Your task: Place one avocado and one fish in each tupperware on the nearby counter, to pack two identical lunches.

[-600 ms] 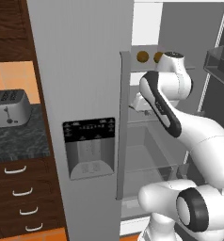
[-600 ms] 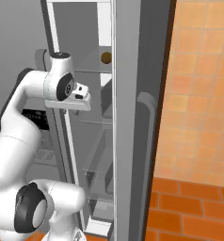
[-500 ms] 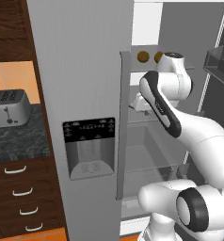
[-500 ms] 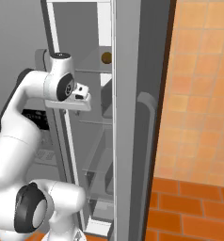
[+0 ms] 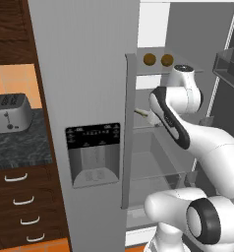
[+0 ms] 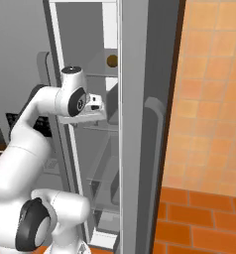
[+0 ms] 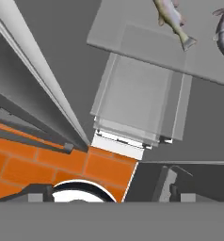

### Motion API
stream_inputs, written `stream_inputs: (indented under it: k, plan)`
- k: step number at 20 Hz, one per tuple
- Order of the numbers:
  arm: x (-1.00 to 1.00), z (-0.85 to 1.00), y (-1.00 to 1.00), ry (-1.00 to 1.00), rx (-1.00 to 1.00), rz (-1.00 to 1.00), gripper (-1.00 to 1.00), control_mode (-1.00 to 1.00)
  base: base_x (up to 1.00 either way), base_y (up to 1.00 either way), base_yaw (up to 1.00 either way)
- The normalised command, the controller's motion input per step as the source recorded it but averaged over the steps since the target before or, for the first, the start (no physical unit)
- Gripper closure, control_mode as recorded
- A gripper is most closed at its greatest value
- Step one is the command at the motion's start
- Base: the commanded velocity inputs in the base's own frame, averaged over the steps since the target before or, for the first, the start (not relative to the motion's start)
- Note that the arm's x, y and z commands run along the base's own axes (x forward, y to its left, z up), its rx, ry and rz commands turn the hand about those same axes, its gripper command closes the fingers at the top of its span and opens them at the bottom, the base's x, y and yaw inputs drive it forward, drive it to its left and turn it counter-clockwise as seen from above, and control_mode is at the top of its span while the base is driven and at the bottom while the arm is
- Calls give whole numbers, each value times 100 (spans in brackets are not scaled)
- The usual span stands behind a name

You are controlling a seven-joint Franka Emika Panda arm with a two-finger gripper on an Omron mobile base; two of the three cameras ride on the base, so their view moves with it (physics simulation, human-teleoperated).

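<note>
Two brown avocados point(image 5: 149, 59) point(image 5: 166, 60) sit side by side on an upper fridge shelf; one avocado point(image 6: 112, 60) is also in the right base view. Two grey fish point(image 7: 172, 19) point(image 7: 223, 28) lie on a glass shelf point(image 7: 132, 33) at the top of the hand view. My gripper point(image 6: 96, 106) is inside the open fridge, below the avocado shelf and pointing downward. In the hand view the gripper point(image 7: 104, 190) is open, its fingertips point(image 7: 172, 186) wide apart with nothing between them. The counter point(image 5: 20, 142) lies left of the fridge. The tupperware is out of view.
A silver toaster point(image 5: 8, 112) stands on the counter above dark drawers point(image 5: 18, 197). The closed fridge door with its dispenser point(image 5: 93, 155) is to the left of the arm. Clear drawers point(image 7: 142, 103) sit under the gripper, and orange floor tiles point(image 7: 38, 160) show below.
The hand has sunk slightly and shifted a little further into the fridge. The avocados have not moved.
</note>
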Motion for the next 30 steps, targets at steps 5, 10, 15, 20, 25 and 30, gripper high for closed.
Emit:
stream_inputs:
  k: [5, 10, 15, 20, 25, 30]
  plan:
    - [72, 17, -48, -9, -7, 60, -100, -100, 0, 0, 0]
    - [89, -14, -45, 0, 0, 20, -100, -100, 0, 0, 0]
    - [78, -41, 0, 0, 0, 0, -100, -100, 0, 0, 0]
    - [64, -40, 0, -4, -1, -3, -100, -100, 0, 0, 0]
    - [61, -42, 10, -2, 0, -8, -100, -100, 0, 0, 0]
    - [37, -45, 20, -6, 0, -9, -100, -100, 0, 0, 0]
